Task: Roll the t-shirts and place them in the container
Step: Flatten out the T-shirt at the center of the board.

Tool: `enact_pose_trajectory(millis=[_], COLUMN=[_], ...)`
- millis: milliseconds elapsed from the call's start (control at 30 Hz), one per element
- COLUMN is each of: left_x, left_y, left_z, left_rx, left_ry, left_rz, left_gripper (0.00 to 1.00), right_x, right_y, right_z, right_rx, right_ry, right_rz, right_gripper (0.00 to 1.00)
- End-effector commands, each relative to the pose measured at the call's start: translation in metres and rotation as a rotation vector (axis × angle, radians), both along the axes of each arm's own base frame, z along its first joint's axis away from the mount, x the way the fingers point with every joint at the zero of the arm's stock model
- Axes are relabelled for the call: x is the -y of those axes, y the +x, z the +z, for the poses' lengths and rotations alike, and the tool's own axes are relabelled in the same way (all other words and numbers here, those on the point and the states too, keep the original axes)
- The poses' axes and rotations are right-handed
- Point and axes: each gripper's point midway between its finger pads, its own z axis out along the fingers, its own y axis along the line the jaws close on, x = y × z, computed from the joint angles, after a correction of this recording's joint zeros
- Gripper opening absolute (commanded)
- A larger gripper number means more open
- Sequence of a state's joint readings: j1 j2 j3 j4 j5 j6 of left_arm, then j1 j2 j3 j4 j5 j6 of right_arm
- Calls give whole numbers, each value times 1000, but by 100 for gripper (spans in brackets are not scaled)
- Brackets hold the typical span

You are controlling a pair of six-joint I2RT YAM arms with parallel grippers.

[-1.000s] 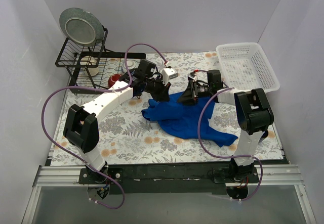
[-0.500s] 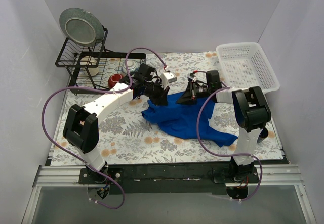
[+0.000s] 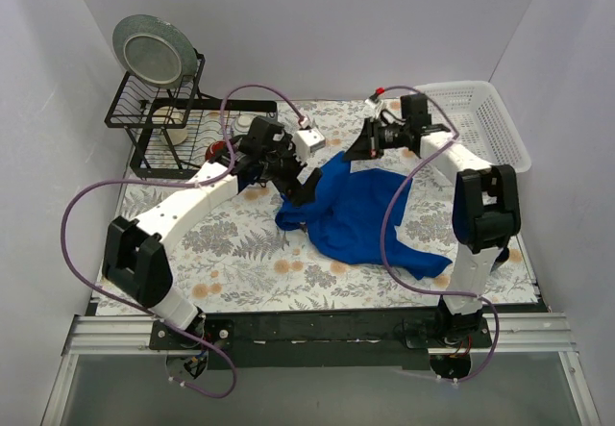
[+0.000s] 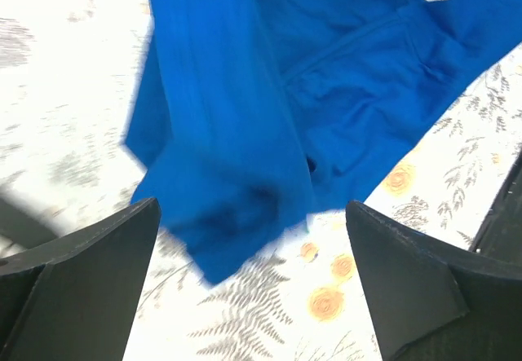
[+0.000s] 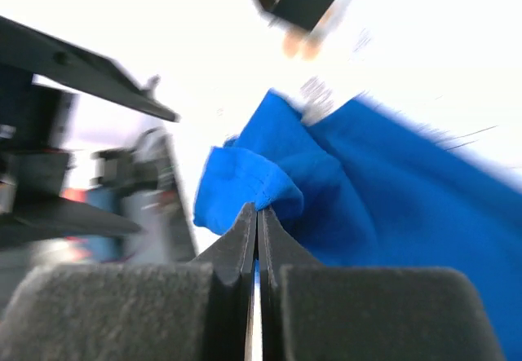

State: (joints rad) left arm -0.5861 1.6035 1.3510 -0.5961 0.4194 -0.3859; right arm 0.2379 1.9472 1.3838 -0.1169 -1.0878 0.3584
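The royal-blue t-shirt (image 3: 357,216) lies crumpled on the middle of the floral cloth, one part pulled up toward the back. My right gripper (image 3: 354,153) is shut on a folded hem of the t-shirt (image 5: 391,190), the cloth bunched right at the closed tips of the gripper (image 5: 258,209). My left gripper (image 3: 306,188) hovers open over the shirt's left edge. In the left wrist view the t-shirt (image 4: 269,92) hangs loose between and beyond the wide-apart fingers of the gripper (image 4: 251,214), touching neither. No graphic shows.
A black dish rack (image 3: 168,123) with an upright grey plate (image 3: 151,49) stands at the back left. A white plastic basket (image 3: 480,123) sits at the back right. The floral tablecloth (image 3: 231,253) covers the table.
My left gripper has opened and let go of the shirt. My right gripper has shut on the hem and pulled it toward the back, spreading the cloth.
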Motion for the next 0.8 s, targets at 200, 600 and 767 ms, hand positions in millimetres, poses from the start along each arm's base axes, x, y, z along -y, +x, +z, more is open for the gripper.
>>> enact_pose_trajectory(millis=[200,600,767], left_x=[-36,23,59], left_y=[-8,-61,-44], left_z=[71,-16,-44], left_rx=[219,-208,-259], left_ry=[-63,-253,-293], left_rz=[51,30,106], left_gripper=[94,96,98], right_x=[74,94,103], right_y=[67,92,88], right_z=[176,259,267], right_rx=[635,919,962], right_ry=[-143,-239,-282], right_rz=[-239,-374,-399], right_gripper=[1,1,1])
